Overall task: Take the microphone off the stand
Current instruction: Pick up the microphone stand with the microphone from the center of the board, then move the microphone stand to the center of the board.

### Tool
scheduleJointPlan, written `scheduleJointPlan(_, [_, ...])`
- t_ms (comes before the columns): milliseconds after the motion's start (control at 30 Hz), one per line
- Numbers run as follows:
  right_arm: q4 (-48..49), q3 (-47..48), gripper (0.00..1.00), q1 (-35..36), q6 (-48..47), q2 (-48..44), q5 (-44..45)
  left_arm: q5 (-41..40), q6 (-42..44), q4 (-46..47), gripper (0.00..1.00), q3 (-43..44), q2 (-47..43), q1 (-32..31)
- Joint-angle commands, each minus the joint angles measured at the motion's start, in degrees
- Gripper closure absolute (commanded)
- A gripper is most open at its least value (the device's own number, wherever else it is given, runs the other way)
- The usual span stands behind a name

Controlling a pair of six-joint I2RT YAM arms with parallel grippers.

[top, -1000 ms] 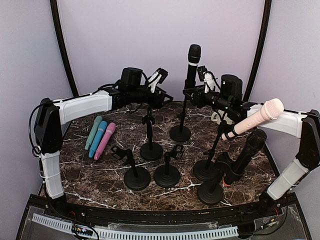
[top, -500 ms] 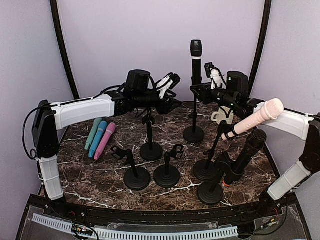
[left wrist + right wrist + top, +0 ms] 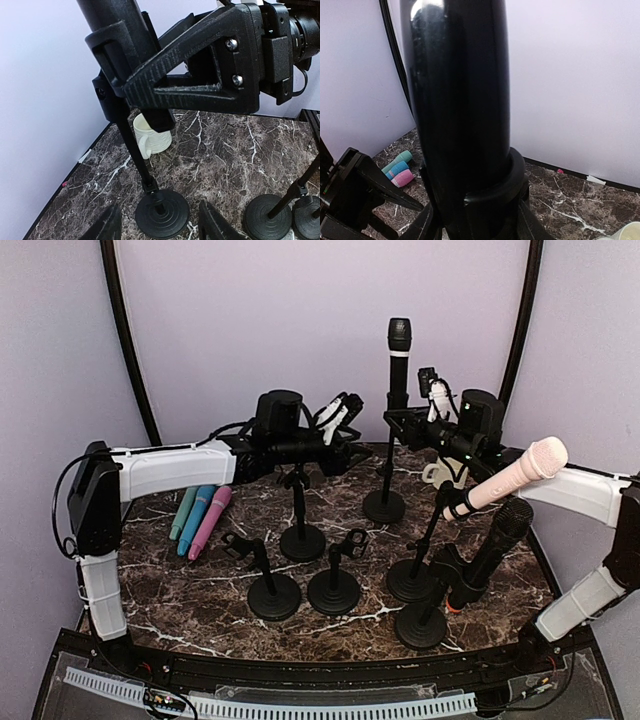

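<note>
Black microphone (image 3: 398, 370), white-banded, upright on its stand (image 3: 384, 506).

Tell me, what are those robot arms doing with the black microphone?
The right claw is clamped on the tall black microphone, which sits upright in its stand at the back of the table, not pulled out yet. The left claw is open near that stand's pole, holding nothing. Three coloured microphones lie flat on the left.
</note>
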Motion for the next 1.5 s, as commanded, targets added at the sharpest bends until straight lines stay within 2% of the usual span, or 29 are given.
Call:
scheduleJointPlan(0, [15.3, -2.3, 0.89, -0.3, 1.8, -3.0, -0.4, 1.7, 0.1, 1.6, 0.44, 1.0, 2.5, -1.1])
scheduleJointPlan(333, [17.2, -5.2, 0.89, -0.3, 2.5, -5.5, 1.4, -5.6, 7.2, -2.6, 0.43, 3.9, 5.9, -4.5])
scheduleJointPlan(567, [16.8, -4.6, 0.89, -0.3, 2.7, -5.7, 1.5, -10.6, 6.8, -4.4, 0.43, 5.5, 3.8, -6.5])
scheduleJointPlan(700, [16.4, -4.8, 0.89, -0.3, 2.7, -5.9, 1.8, -16.4, -0.4, -5.3, 0.43, 4.8, -0.5, -7.3])
scheduleJointPlan(800, [16.3, -5.3, 0.89, -0.3, 2.7, -6.2, 2.1, -31.1, -13.4, -8.3, 0.39, 0.9, -6.6, -7.4])
scheduleJointPlan(833, [16.2, -5.4, 0.89, -0.3, 2.7, -6.3, 2.2, -33.4, -15.8, -9.2, 0.36, -0.2, -8.1, -7.4])
scheduleJointPlan(933, [15.8, -5.2, 0.89, -0.3, 2.7, -6.1, 2.3, -40.4, -25.0, -16.1, 0.30, -3.8, -13.8, -7.4])
scheduleJointPlan(1000, [15.6, -5.1, 0.89, -0.3, 2.7, -6.1, 2.2, -42.9, -28.9, -22.7, 0.28, -3.0, -15.2, -7.3])
scheduleJointPlan(1167, [15.6, -5.6, 0.89, -0.3, 2.7, -6.1, 2.7, -44.3, -37.4, -33.5, 0.19, -3.3, -16.9, -7.0])
scheduleJointPlan(1367, [15.8, -6.1, 0.89, -0.2, 3.3, -6.2, 3.0, -38.2, -42.1, -36.8, 0.15, -2.7, -14.4, -6.8])
scheduleJointPlan(1467, [15.9, -6.2, 0.89, -0.3, 3.5, -6.3, 2.7, -38.1, -41.9, -37.6, 0.14, -1.4, -12.2, -6.6])
